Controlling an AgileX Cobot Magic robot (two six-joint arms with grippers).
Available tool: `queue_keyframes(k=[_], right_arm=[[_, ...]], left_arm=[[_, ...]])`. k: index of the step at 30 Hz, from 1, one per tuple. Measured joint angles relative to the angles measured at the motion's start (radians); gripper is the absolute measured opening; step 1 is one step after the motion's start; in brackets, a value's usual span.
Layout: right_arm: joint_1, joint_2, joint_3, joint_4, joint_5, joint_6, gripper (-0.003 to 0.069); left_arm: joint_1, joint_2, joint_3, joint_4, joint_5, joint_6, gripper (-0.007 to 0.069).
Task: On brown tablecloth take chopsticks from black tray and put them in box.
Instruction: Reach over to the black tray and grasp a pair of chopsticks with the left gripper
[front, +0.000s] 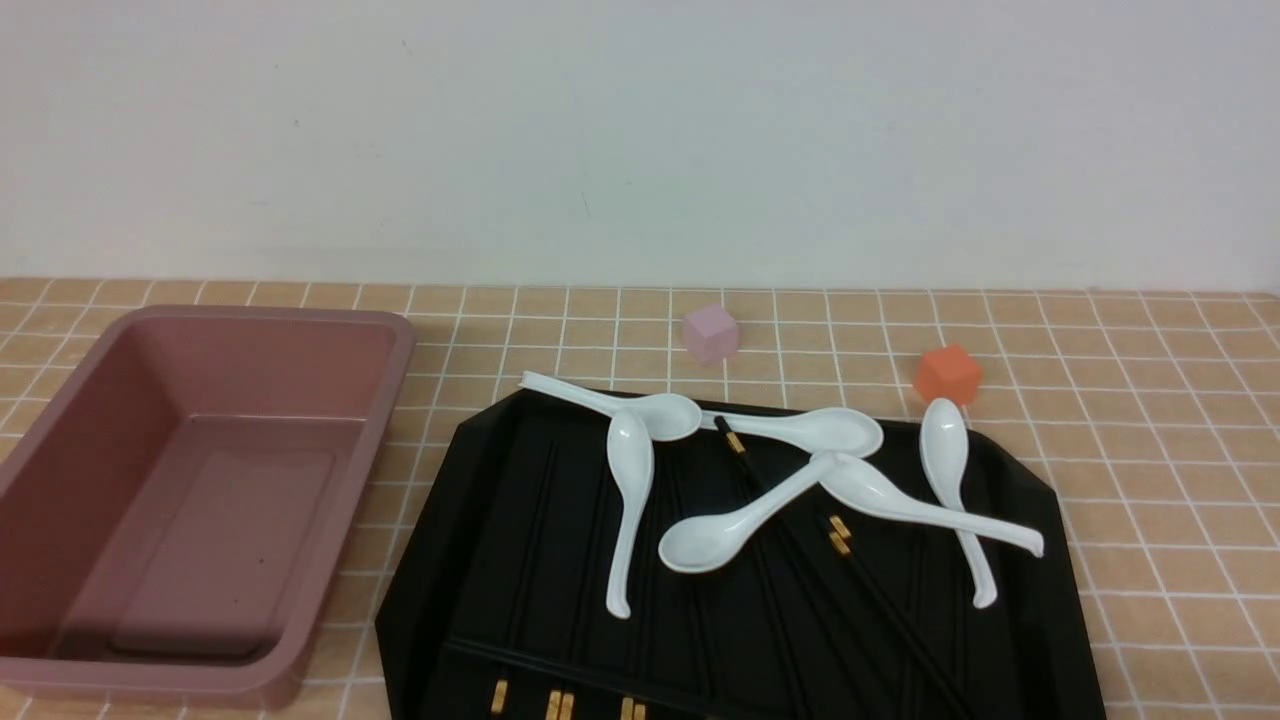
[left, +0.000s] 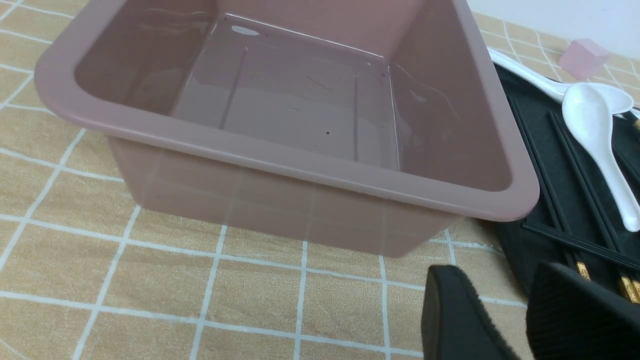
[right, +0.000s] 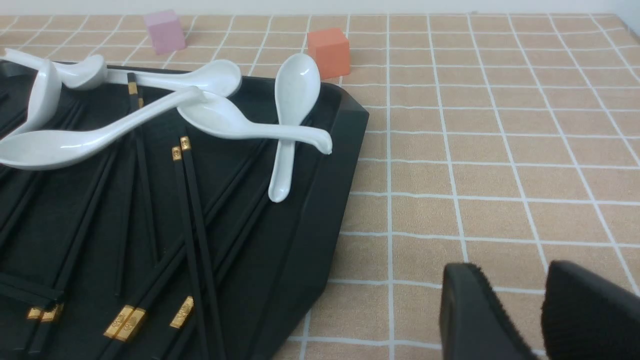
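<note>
Brown tablecloth (right: 500, 150) open beside black tray (right: 320, 200), left pincer (left: 500, 290), right pincer (right: 515, 287) apart (narrowly)

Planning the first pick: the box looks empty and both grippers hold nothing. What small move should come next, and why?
Probably swing the right gripper from the brown tablecloth over the black tray, toward the chopsticks lying clear of the white spoons. The box is empty, and that gripper hovers open beside the tray.

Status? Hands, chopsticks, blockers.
Hands open, empty: left hand, right hand. All chopsticks on black tray; box empty. In the way: white spoons lying across several.
</note>
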Motion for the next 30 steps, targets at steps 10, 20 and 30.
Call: queue_keyframes(k=[10, 20, 30], right_arm=[[0.0, 0.0, 0.0, 0.0, 0.0, 0.0, 0.024], [0.0, 0.0, 0.0, 0.0, 0.0, 0.0, 0.024], [0.0, 0.0, 0.0, 0.0, 0.0, 0.0, 0.024]], left_arm=[[0.0, 0.0, 0.0, 0.0, 0.0, 0.0, 0.0239], [0.0, 0.0, 0.0, 0.01, 0.0, 0.0, 0.0239], [0.0, 0.0, 0.0, 0.035, 0.0, 0.0, 0.0239]])
